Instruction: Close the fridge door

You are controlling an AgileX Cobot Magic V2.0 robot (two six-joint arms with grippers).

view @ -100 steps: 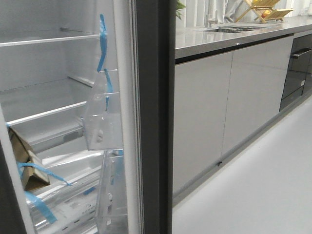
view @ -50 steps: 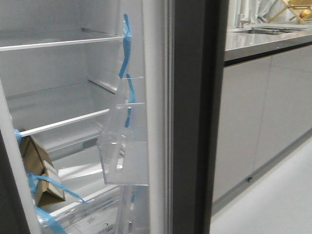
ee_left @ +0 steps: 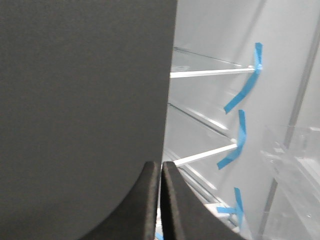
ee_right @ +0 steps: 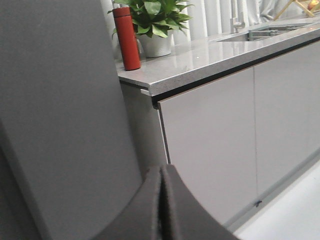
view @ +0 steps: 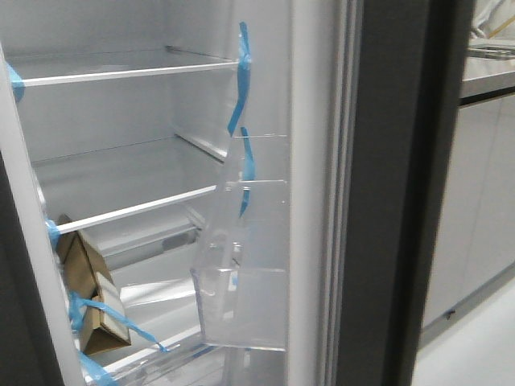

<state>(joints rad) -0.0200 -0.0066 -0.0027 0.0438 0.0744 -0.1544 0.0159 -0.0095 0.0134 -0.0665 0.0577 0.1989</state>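
Fridge door (view: 394, 185) stands open, edge-on to us at the right of the shelves, so with both grippers, left (ee_left: 160, 200) and right (ee_right: 162, 200), pressed closed and empty, we should push its dark outer face steadily.

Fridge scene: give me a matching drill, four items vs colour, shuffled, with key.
Items:
1. fridge door outer face
2. tape strips
3. bottle on the counter
4. box on the lower shelf

Colours:
A. red
B. brown
C. dark grey
D. blue

Pairs: 1-C, 2-D, 3-A, 4-B
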